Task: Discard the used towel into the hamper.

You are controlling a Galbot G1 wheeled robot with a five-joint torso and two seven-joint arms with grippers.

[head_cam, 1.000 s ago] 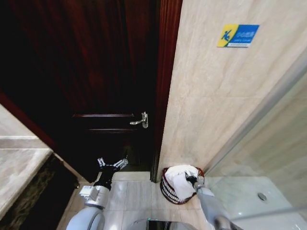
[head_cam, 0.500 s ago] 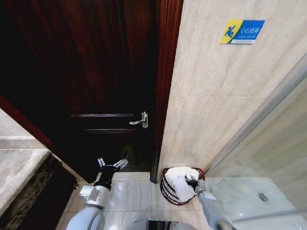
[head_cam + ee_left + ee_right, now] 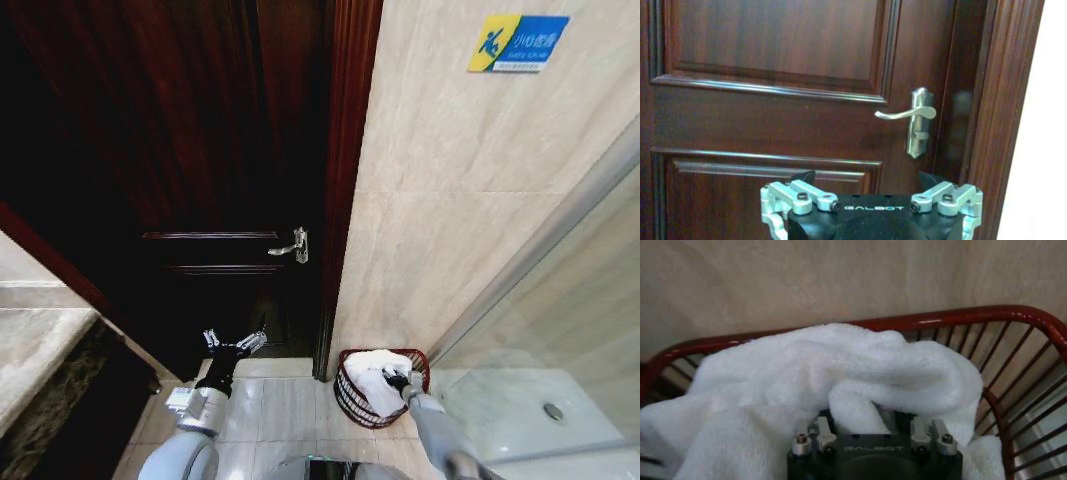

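Note:
The hamper [image 3: 349, 397], a small round reddish-brown basket with slatted sides, stands on the floor tiles in the corner between the door frame and the beige wall. A white towel [image 3: 374, 372] lies bunched inside it. My right gripper [image 3: 397, 380] reaches down into the hamper and is opening to let go of the towel. In the right wrist view the towel [image 3: 840, 360] fills most of the hamper [image 3: 940, 315], with a fold at the opening gripper [image 3: 870, 424]. My left gripper [image 3: 235, 343] hangs open, low before the door, also seen as the left gripper [image 3: 867, 182].
A dark wooden door [image 3: 200, 150] with a metal lever handle [image 3: 290, 247] is shut straight ahead. A glass shower partition [image 3: 540, 270] and the shower floor with a drain [image 3: 553, 410] lie to the right. A stone counter [image 3: 40, 340] is on the left.
The head camera has tilted, shifting the whole picture. My right gripper has sunk lower into the hamper with the towel, which now bulges less above the rim. The left arm has not moved.

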